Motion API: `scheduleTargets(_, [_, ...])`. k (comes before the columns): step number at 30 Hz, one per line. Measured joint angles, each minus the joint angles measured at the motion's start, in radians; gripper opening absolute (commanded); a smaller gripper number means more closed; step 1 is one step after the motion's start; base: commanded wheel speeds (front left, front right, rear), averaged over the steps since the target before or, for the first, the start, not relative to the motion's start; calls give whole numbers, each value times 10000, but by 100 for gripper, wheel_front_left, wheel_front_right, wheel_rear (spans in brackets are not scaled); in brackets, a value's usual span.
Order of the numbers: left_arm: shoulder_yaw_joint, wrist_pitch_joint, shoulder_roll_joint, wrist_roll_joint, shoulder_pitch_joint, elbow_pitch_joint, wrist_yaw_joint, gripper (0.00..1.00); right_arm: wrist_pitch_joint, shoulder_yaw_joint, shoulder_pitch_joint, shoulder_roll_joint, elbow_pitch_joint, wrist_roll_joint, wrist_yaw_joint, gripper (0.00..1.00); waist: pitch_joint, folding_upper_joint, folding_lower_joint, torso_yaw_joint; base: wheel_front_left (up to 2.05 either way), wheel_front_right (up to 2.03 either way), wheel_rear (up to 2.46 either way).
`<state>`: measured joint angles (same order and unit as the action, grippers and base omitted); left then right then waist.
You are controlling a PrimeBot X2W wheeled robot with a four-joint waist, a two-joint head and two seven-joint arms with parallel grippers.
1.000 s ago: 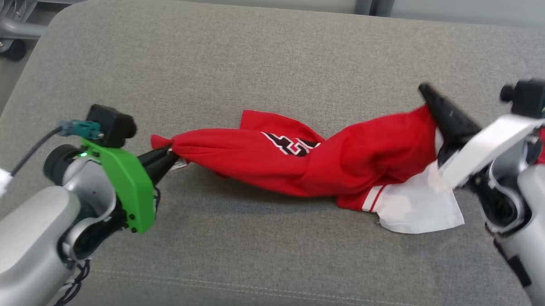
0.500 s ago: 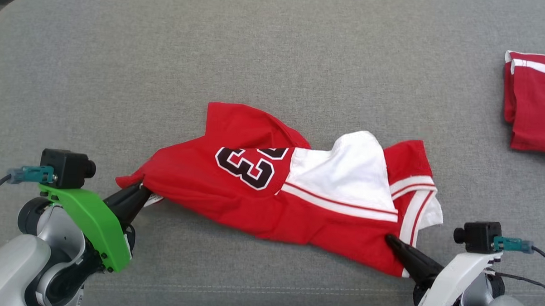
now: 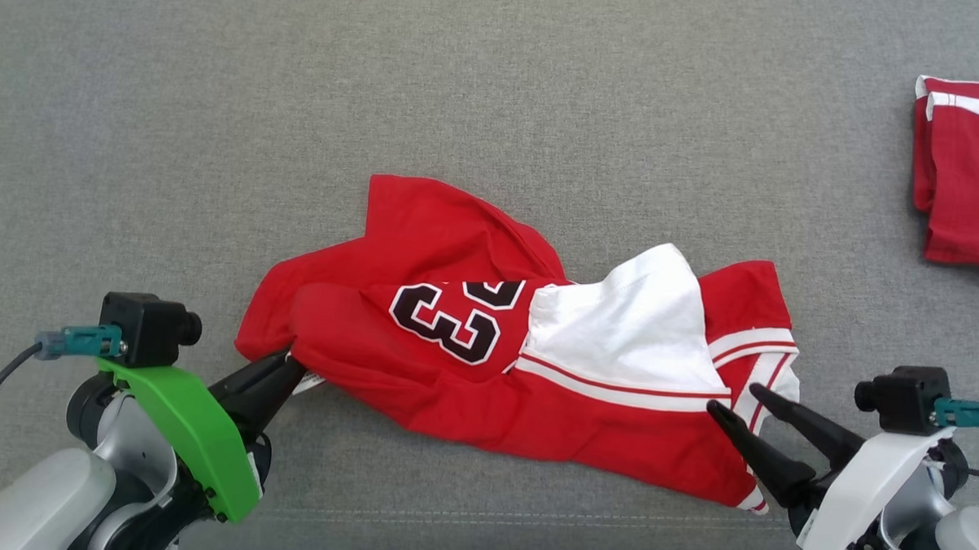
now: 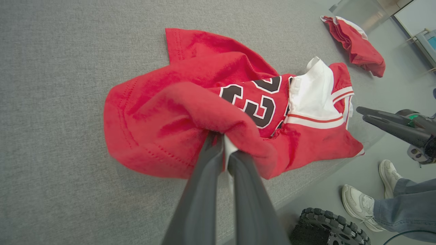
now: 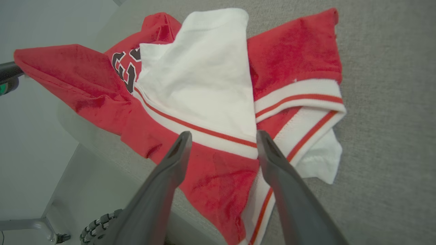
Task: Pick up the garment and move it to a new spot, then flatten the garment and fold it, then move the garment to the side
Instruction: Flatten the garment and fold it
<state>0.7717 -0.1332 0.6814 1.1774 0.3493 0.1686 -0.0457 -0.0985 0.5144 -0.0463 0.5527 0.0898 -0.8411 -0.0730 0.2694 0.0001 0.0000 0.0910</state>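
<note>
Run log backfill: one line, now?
left gripper shut on crumpled red-and-white jersey | right gripper open at hem | lying on grey fabric surface

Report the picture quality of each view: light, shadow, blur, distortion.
Head view: even soft light, no glare, sharp; a faint shadow under the garment's near edge. Left wrist view: wide-angle look; the left gripper and the cloth it pinches are blurred. Right wrist view: garment crisp, right gripper soft toward the bottom edge.

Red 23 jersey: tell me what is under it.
The red jersey lies on the grey fabric cushion, the only thing seen around its edges. The left gripper pinches its left end, a white tag in its grip. Anything beneath the bunched folds is covered.
</note>
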Motion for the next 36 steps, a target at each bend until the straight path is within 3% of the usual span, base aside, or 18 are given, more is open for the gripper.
scheduleTargets(6, [-69,151,96,2,-364,234,-123,0,-90,-391,684,510,1254,437,13,100,-97,0,0,77,0,0,0])
scheduleTargets(12, [2,150,100,-4,-381,698,-178,0,-681,-915,1606,999,1283,416,146,100,-57,0,0,173,0,0,0])
scheduleTargets(20, [136,13,42,-29,-358,1066,-211,0,-1871,-915,2505,673,151,-709,222,100,316,-1,0,525,0,0,0])
scheduleTargets(31, [155,17,-100,-117,-206,984,-209,0,-2773,-508,3598,132,-895,-1214,115,100,763,0,0,1066,0,0,0])
scheduleTargets(33, [144,19,-132,-117,-206,974,-211,0,-2832,-499,3752,111,-1078,-1283,102,53,780,0,0,1108,0,0,0])
scheduleTargets(36, [138,25,-182,-117,-206,963,-211,0,-2917,-493,3869,73,-1281,-1289,71,45,777,0,0,1124,0,0,0])
